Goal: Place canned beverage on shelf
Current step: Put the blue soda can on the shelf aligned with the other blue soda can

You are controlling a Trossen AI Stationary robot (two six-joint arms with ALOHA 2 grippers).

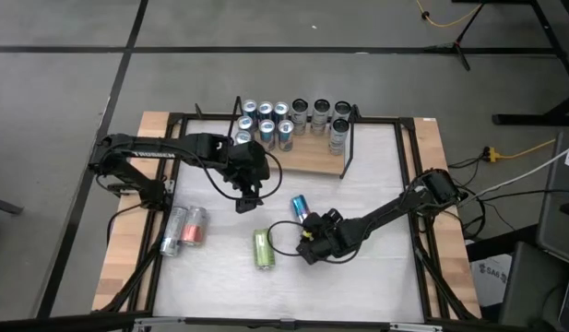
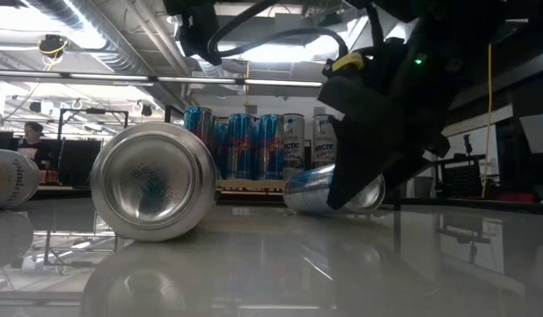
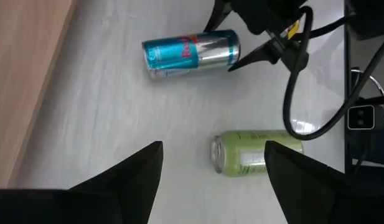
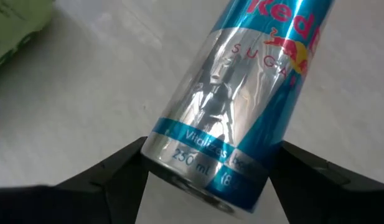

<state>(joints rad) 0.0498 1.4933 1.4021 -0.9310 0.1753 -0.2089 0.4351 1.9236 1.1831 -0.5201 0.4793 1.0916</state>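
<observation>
A blue and silver can (image 1: 300, 207) lies on its side on the white table, in front of the shelf (image 1: 314, 159), whose wooden board carries several upright cans (image 1: 266, 120). My right gripper (image 4: 211, 143) is open and slants down over the can's near end (image 4: 210, 177), one finger on each side. A green can (image 1: 264, 249) lies on its side nearer the front. My left gripper (image 1: 247, 199) hangs open above the table, left of the blue can, with nothing between its fingers (image 3: 148, 168). My right gripper's fingers (image 4: 120, 177) stand close beside the near end of the blue can (image 4: 179, 155), which lies flat on the table. I cannot tell whether they touch it.
Two more cans (image 1: 184, 231) lie side by side at the table's left. The shelf has a black wire end frame (image 1: 350, 138) on its right. Bare wooden board (image 1: 302, 164) shows in front of the standing cans. The green can (image 2: 152, 180) lies close to the low camera.
</observation>
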